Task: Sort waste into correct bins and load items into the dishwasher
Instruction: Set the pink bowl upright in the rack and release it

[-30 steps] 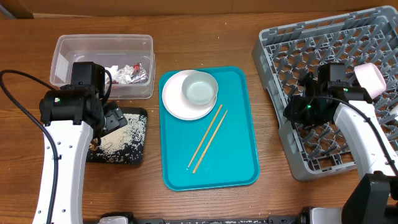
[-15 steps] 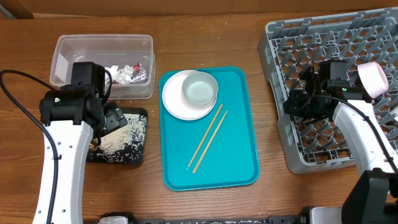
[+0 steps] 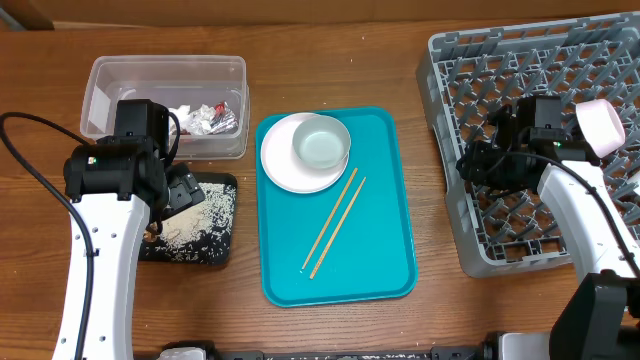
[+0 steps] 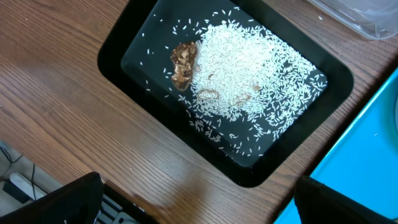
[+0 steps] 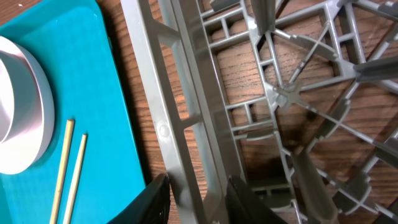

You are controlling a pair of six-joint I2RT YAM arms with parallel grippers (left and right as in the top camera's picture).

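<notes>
Rack first: the big grey dish rack [image 3: 447, 150] fills the right side of the table, its right edge running out of the overhead view, and my right arm lies across it. The right gripper [image 5: 196, 199] sits low at the rack wall that faces the teal tray [image 3: 380, 240], jaws narrow with that wall between the fingertips; whether they press on it I cannot tell. A strip of bare wood separates tray and rack. The clear tub [image 3: 120, 75] at far left holds the crumpled napkin [image 3: 183, 112] and foil wrappers [image 3: 215, 118]. Just in front of it, partly under my left arm, the black tray [image 4: 134, 59] holds the rice [image 4: 249, 74] and brown scrap [image 4: 183, 62]. The left gripper [image 4: 199, 199] hangs over that tray, jaws wide, nothing between them. On the teal tray's far half sits the white plate [image 3: 280, 165] with the pale grey bowl [image 3: 321, 145] on it. The pink bowl [image 3: 598, 128] stands tilted in the rack beyond my right wrist. Two chopsticks [image 3: 335, 225] lie slanted just beside the plate.
</notes>
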